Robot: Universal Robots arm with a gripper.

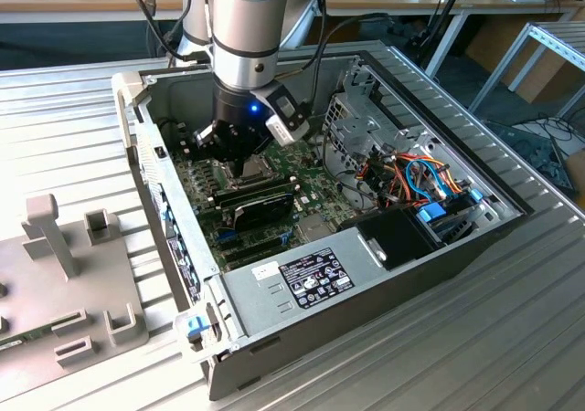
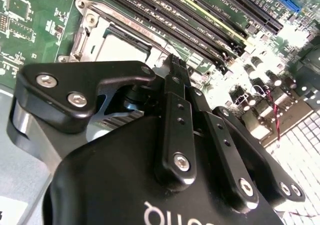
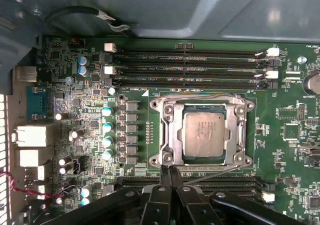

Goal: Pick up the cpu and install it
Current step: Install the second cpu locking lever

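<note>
The cpu (image 3: 202, 133) lies flat in its socket on the green motherboard (image 3: 90, 120), silver-grey top up, with the metal socket frame (image 3: 165, 130) around all four sides. We judge it seated, not loose; whether the frame is latched over it we cannot tell. The chip is near enough square, so there is no long axis to note. Its edges run parallel to the long black memory slots (image 3: 190, 61) just beside the socket.

In the first wrist view, the gripper (image 3: 172, 172) hangs with its fingertips just outside one edge of the frame, near a corner. The chip lies beyond the tips and off to one side of their line, close but apart. The tips are not over its middle. The fingers stand pressed together with only a hairline between them, and nothing is held. The second wrist view agrees: the cpu (image 2: 119, 47) shows past the narrow tips.

In the exterior view the gripper (image 1: 245, 166) reaches straight down inside the open computer case (image 1: 302, 356), low over the board.
</note>
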